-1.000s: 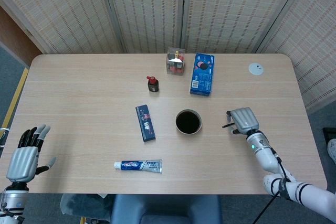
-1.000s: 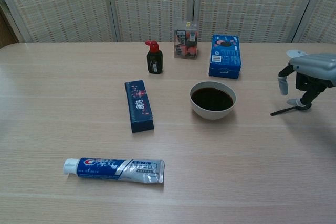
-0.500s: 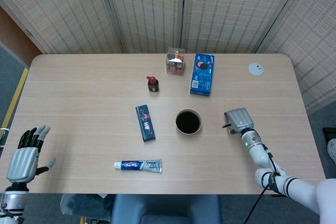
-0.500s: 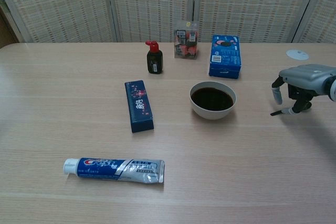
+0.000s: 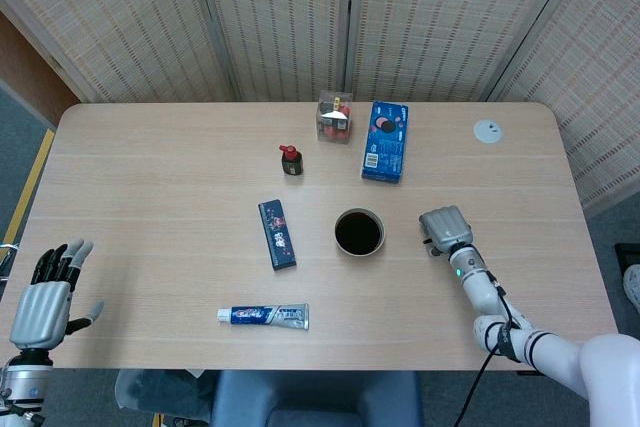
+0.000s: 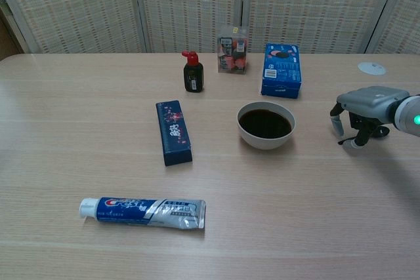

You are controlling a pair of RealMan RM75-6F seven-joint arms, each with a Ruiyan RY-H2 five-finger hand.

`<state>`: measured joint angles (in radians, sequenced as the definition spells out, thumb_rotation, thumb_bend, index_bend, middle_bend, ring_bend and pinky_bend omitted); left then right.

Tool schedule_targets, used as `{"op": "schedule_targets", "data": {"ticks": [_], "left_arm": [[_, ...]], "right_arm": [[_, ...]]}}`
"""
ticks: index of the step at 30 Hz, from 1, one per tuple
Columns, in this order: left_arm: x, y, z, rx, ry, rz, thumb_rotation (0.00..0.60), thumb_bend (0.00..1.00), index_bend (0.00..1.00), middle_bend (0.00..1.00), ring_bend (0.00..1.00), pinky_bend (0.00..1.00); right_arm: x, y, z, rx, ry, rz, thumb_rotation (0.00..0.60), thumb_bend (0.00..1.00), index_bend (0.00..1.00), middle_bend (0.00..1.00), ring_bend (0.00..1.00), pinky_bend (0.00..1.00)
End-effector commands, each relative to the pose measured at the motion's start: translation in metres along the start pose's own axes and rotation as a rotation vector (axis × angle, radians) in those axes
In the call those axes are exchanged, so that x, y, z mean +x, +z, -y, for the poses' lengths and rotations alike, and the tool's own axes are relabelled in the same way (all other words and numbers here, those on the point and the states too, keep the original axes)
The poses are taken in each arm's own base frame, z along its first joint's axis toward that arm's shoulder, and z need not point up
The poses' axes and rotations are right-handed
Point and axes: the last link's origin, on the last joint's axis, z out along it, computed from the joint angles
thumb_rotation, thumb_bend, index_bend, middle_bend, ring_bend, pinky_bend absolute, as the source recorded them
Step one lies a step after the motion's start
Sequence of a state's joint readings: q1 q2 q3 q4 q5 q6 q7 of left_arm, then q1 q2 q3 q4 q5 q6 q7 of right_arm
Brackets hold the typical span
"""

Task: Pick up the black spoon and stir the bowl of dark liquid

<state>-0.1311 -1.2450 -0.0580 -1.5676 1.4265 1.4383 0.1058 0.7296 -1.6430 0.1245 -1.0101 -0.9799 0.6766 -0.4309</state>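
Right robot hand (image 6: 362,113) reaches for the thin black spoon (image 6: 346,139) beside the round bowl (image 6: 266,124).

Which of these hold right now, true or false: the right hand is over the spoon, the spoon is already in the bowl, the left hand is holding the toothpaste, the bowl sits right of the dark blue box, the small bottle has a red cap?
1. The right hand is down over the black spoon: true.
2. The spoon is already in the bowl: false. It is on the table, right of the bowl.
3. The left hand holds the toothpaste: false. It is open, off the table's near left corner.
4. The bowl sits right of the dark blue box: true.
5. The small bottle has a red cap: true.
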Motion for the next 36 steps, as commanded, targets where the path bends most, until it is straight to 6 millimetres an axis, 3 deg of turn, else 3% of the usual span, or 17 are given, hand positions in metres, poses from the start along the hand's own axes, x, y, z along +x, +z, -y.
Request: {"op": "schedule_targets", "data": {"ticks": [1, 36], "left_arm": [[-0.0001, -0.0002, 0.0009, 0.003, -0.001, 0.0, 0.6, 0.24, 0.07, 0.0, 0.0, 0.0], [-0.0021, -0.0023, 0.0081, 0.017, -0.007, -0.002, 0.6, 0.24, 0.07, 0.0, 0.0, 0.0]], "right_arm": [[-0.0008, 0.0013, 0.0013, 0.0, -0.007, 0.005, 0.6, 0.3, 0.51, 1.0, 1.0, 1.0], [-0.0058, 0.0067, 0.003, -0.02, -0.027, 0.029, 0.6, 0.38, 0.56, 1.0, 1.0, 1.0]]}}
